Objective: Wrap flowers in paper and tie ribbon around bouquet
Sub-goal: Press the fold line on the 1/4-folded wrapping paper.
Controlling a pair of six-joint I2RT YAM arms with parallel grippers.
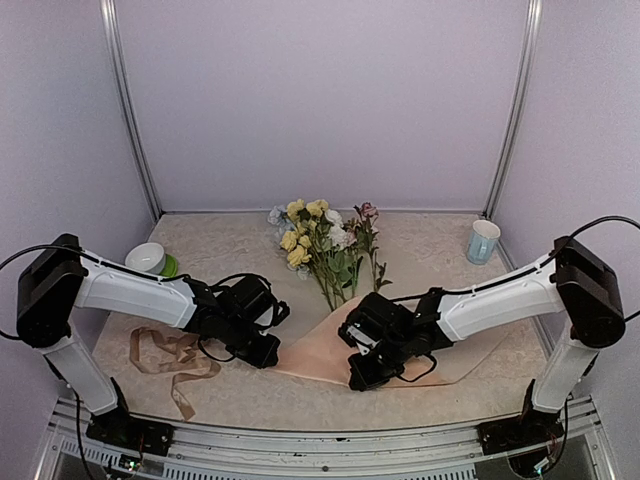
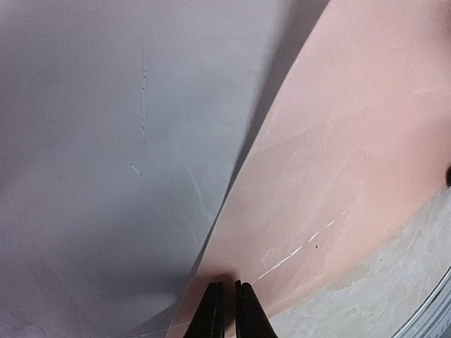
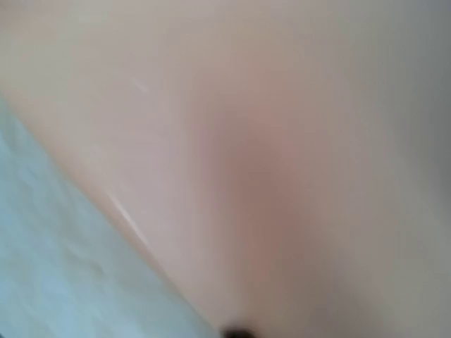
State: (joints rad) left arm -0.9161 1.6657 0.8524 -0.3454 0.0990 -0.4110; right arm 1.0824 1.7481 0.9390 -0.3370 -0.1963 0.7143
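Observation:
The flowers (image 1: 325,245) lie at the middle back of the table, their green stems pointing toward the paper (image 1: 320,345). This peach-pink sheet spreads between the two arms and rises in a fold near the stems. My left gripper (image 1: 268,350) is at the sheet's left edge. In the left wrist view its fingers (image 2: 215,313) are nearly together, pinching the lifted paper (image 2: 331,162). My right gripper (image 1: 362,375) is at the sheet's front edge. Its view is a blur of paper (image 3: 268,141) pressed close, and a grip does not show. The tan ribbon (image 1: 170,355) curls on the table at the left.
A green and white bowl (image 1: 150,260) stands at the back left, behind the left arm. A pale blue cup (image 1: 482,240) stands at the back right. Lilac walls close in the table on three sides, and a metal rail runs along the near edge.

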